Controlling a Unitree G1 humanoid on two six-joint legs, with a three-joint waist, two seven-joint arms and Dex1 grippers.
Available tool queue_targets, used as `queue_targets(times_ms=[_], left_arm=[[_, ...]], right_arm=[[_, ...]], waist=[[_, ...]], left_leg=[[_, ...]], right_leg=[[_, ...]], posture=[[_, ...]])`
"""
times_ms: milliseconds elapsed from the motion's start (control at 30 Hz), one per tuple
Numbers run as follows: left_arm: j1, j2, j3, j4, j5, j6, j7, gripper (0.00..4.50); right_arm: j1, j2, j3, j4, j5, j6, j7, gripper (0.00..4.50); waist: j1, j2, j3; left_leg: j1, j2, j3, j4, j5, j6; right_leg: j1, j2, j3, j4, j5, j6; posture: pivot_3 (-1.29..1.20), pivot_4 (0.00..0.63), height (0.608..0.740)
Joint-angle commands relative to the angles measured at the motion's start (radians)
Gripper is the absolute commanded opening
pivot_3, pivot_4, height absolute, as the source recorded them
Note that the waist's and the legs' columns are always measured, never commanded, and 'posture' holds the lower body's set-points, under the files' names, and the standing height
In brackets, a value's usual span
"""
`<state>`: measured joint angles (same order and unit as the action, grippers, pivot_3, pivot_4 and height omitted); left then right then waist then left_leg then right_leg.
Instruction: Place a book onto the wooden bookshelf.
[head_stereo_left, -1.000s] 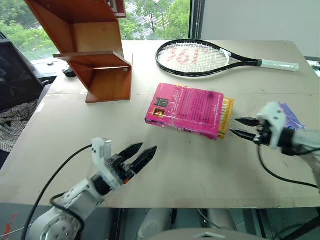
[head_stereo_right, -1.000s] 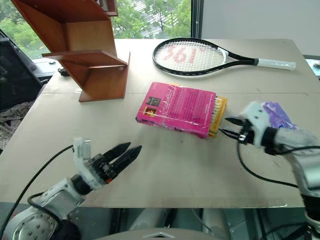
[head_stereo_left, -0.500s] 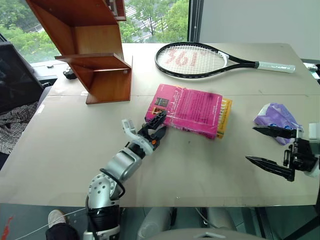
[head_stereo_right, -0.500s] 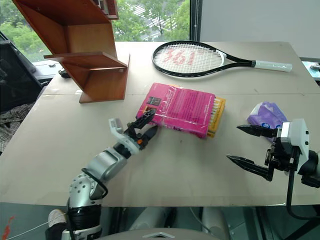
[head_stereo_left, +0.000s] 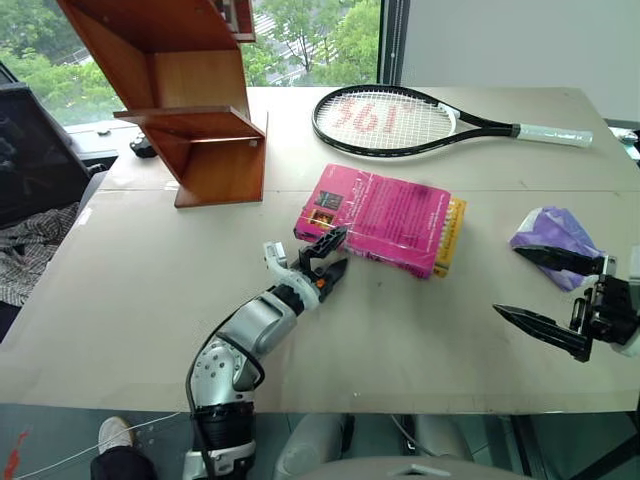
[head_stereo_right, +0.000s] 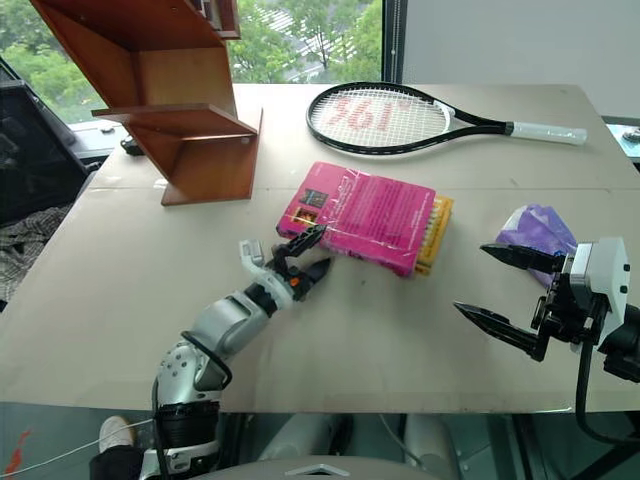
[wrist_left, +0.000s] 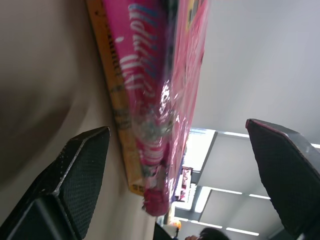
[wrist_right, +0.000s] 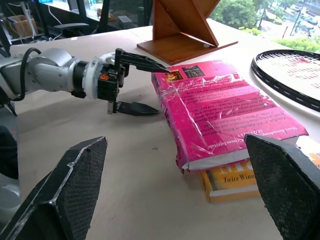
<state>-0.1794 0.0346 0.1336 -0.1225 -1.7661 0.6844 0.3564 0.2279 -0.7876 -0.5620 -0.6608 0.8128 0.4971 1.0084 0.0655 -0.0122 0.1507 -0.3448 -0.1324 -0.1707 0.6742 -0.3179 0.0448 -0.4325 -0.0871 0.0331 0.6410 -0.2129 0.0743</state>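
head views overhead, wrist views near book (wrist_right: 227, 112)

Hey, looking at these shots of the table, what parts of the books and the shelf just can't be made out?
- Yellow-orange book: mostly covered by the pink book; its title is cut short in the right wrist view.
- Pink book's cover print: too fine to read in the head views.
- Wooden bookshelf: its top is cut off by the picture's edge.
- Left gripper: whether its upper finger touches the pink book is unclear.

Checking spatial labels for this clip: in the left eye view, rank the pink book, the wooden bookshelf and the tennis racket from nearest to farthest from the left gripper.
1. The pink book, right at the left gripper, its corner between the open fingers.
2. The wooden bookshelf, farther back on the table's left side.
3. The tennis racket, at the far edge, right of the shelf.
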Motion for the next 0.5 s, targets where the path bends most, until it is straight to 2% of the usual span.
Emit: queue_targets(times_ms=[33,200,233,300,367,500], left_arm=[[-0.042,-0.031,-0.011,0.078,0.069,-0.011,-0.027,4.5],[-0.093,-0.062,0.013,0.171,0.137,-0.014,-0.083,4.5],[-0.098,-0.067,0.019,0.177,0.145,-0.011,-0.09,4.24],[-0.101,-0.073,0.034,0.181,0.156,-0.005,-0.101,3.71],[-0.098,-0.077,0.049,0.18,0.163,0.0,-0.109,2.85],[-0.065,-0.065,0.08,0.119,0.141,0.025,-0.123,0.81]], right_arm=[[-0.004,-0.022,-0.024,-0.046,0.026,-0.001,-0.024,4.35],[0.002,-0.031,-0.03,-0.06,0.034,0.002,-0.049,4.35],[0.003,-0.032,-0.03,-0.063,0.035,0.002,-0.052,4.45],[0.007,-0.033,-0.032,-0.067,0.038,0.001,-0.059,4.5],[0.009,-0.034,-0.031,-0.067,0.039,-0.001,-0.064,4.5],[0.007,-0.027,-0.006,-0.062,0.027,-0.013,-0.071,4.5]], waist=[[0.005,0.0,0.0],[0.009,0.001,-0.001],[0.009,0.001,-0.002],[0.009,0.001,-0.003],[0.009,0.002,-0.003],[0.008,0.002,-0.003]], left_leg=[[0.0,0.0,0.0,0.0,0.0,0.0],[0.0,0.0,0.0,0.0,0.0,0.0],[0.0,0.0,0.0,0.0,0.0,0.0],[0.0,0.0,0.0,0.001,0.0,0.0],[0.0,0.0,0.0,0.001,0.0,0.0],[0.0,0.0,0.0,0.001,0.0,0.0]], right_leg=[[0.0,0.0,0.0,0.0,0.0,0.0],[0.0,0.0,0.0,0.0,0.0,0.0],[0.001,0.0,0.0,0.0,0.0,0.0],[0.001,0.0,0.0,0.0,0.0,0.0],[0.001,0.0,0.0,0.0,0.0,0.001],[0.001,0.0,0.0,0.0,0.0,0.001]], posture=[[0.0,0.15,0.74],[0.0,0.15,0.74],[0.0,0.15,0.74],[0.0,0.15,0.74],[0.0,0.15,0.74],[0.0,0.15,0.74]])
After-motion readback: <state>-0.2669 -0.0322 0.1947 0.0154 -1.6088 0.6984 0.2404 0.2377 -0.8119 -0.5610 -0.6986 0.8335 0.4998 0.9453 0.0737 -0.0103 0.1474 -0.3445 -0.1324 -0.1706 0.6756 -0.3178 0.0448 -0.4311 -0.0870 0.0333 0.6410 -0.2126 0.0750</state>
